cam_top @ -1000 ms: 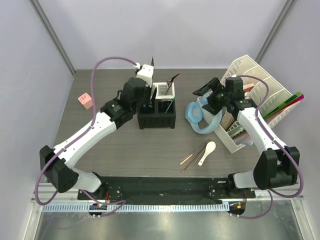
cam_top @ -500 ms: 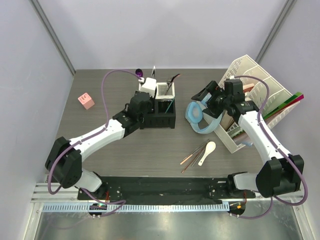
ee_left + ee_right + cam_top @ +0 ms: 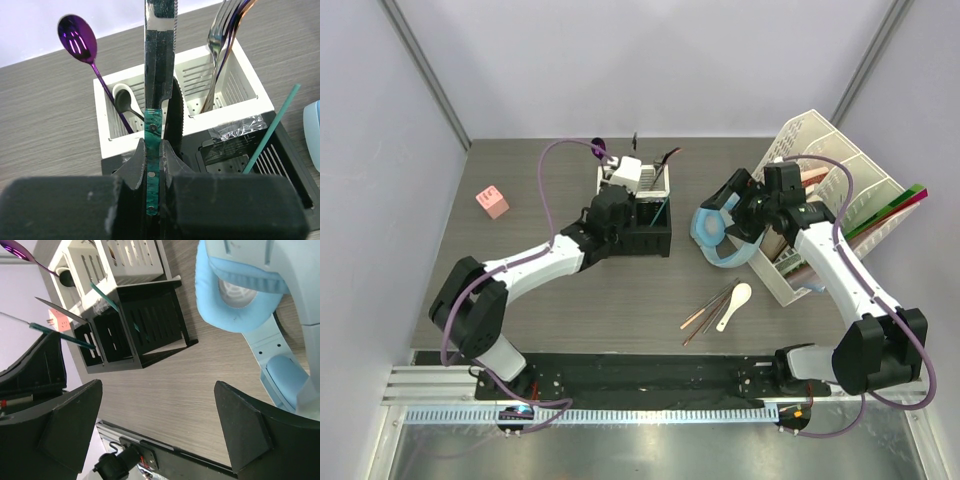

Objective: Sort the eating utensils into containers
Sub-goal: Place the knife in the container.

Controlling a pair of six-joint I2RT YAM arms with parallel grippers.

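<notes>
Tabletop (image 3: 570,300) chopsticks (image 3: 708,308) show overhead only; gripped knife (image 3: 159,65), wrist-side.

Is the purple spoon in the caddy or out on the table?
In. The purple spoon stands bowl-up with its handle down inside a white-rimmed compartment of the caddy.

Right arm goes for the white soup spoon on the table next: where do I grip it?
Probably its slim handle, from straight above, jaws across it: the white soup spoon lies flat, bowl farther away, chopsticks close on its left.
</notes>
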